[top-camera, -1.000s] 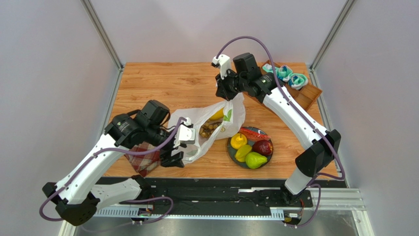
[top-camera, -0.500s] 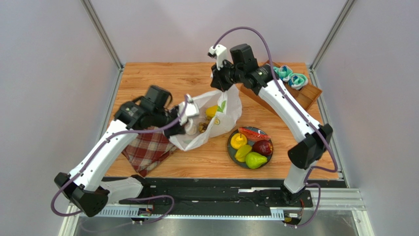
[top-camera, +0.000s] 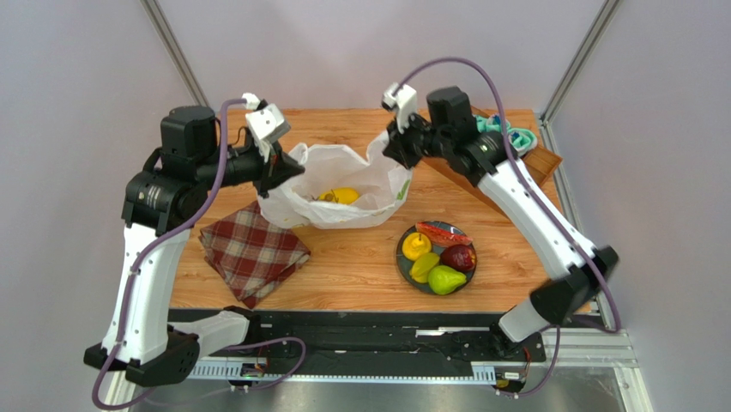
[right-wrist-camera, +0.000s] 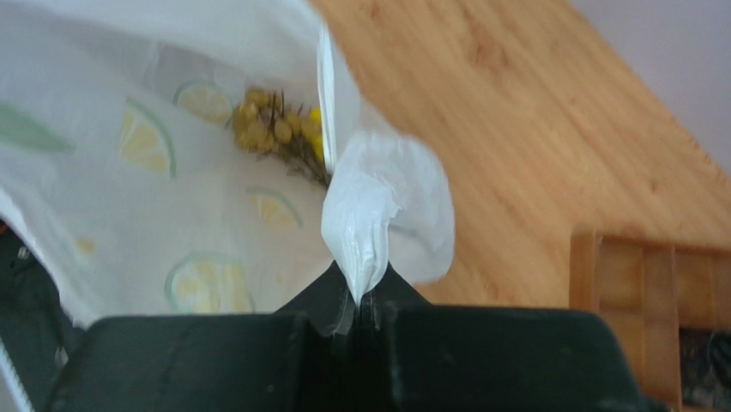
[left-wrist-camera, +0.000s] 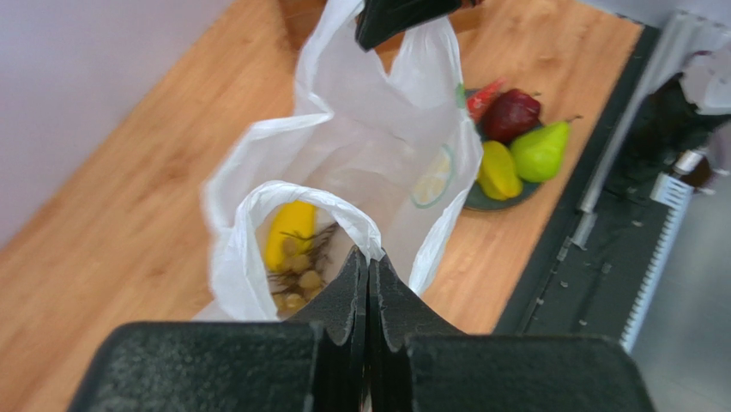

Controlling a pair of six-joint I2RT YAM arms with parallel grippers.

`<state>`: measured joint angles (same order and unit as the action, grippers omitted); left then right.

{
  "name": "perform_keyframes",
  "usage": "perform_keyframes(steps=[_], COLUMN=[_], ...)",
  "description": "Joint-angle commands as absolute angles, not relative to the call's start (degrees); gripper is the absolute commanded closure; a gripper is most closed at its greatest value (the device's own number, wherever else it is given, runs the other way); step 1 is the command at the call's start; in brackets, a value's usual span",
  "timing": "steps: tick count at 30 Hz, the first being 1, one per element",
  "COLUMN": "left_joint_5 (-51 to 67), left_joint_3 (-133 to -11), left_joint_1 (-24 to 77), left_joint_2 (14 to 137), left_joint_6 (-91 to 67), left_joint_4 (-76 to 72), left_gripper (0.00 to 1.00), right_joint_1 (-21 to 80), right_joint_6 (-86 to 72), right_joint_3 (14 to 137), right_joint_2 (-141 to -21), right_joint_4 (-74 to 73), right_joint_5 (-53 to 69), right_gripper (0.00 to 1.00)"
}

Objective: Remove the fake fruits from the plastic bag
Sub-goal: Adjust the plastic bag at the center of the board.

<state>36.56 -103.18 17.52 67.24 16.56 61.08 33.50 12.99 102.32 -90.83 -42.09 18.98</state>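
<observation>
Left gripper [left-wrist-camera: 369, 257]: jaws fully closed, pinching the rim of one handle loop [left-wrist-camera: 309, 190] of the plastic bag [top-camera: 343, 176]. Right gripper [right-wrist-camera: 360, 299]: jaws likewise closed, clamped on a twisted tuft of the opposite handle [right-wrist-camera: 377, 197]. Both hold the film off the table [top-camera: 343, 129]. The bag hangs between them with its mouth stretched open and facing up, its bottom resting on the wood at mid-table.

Contents of the bag, counted: two items. One yellow mango [top-camera: 341, 196] lies at the bottom. One brown grape bunch [left-wrist-camera: 296, 279] sits just beside it, visible in both wrist views and partly hidden by the bag wall in the overhead view.

Items out of the bag, counted: five, all on one dark plate [top-camera: 401, 262] near the bag, on the right arm's side.
- One red watermelon slice [top-camera: 442, 232].
- One dark red apple [top-camera: 459, 257].
- One green pear [top-camera: 446, 279].
- Two yellowish fruits [top-camera: 416, 246], packed touching one another. One looks like a star fruit; the kind of the other cannot be told.

Obstructions: in the left wrist view the bag's near wall covers part of the plate, so only four of its fruits show there. The lemon-slice print on the film lies beside the grape bunch in the right wrist view.

Other items:
- One red plaid cloth [top-camera: 253, 251] lies flat near the left arm, apart from the bag.
- One wooden tray [top-camera: 536, 163] stands at the far right corner, holding two teal rolled socks [top-camera: 508, 135].
</observation>
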Motion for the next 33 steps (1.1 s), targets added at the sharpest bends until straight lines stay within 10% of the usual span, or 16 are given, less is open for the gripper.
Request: perform_keyframes(steps=[1,4,10,24,31,33], left_joint_5=[47.36,48.61,43.86,41.47,43.33,43.86], left_joint_3=[-87.78,-74.16,-70.12,-74.53,-75.58,-76.28], left_joint_1=[17.49,17.58,17.49,15.12,13.98,13.97], left_joint_2=[59.88,55.83,52.56,52.21,52.21,52.29], left_joint_6=[11.69,9.06,4.40,4.22,3.60,3.60], left_joint_4=[65.39,64.17,60.12,60.91,60.73,60.82], left_gripper=[1.00,1.00,1.00,1.00,1.00,1.00], right_joint_1=[33.92,34.01,36.02,50.45,51.85,52.82], right_joint_6=[15.73,15.99,17.31,22.49,23.82,24.52], right_joint_3=[82.50,71.99,92.87,96.51,94.92,94.66], right_joint_2=[-75.17,-71.46,-77.07,-78.92,-89.20,-91.57], right_joint_4=[-44.03,-45.34,-45.88,-37.95,-37.10,-36.04], right_joint_5=[17.60,17.13,24.60,29.70,30.59,29.10], right_gripper=[1.00,0.53,0.00,0.10,0.75,0.81])
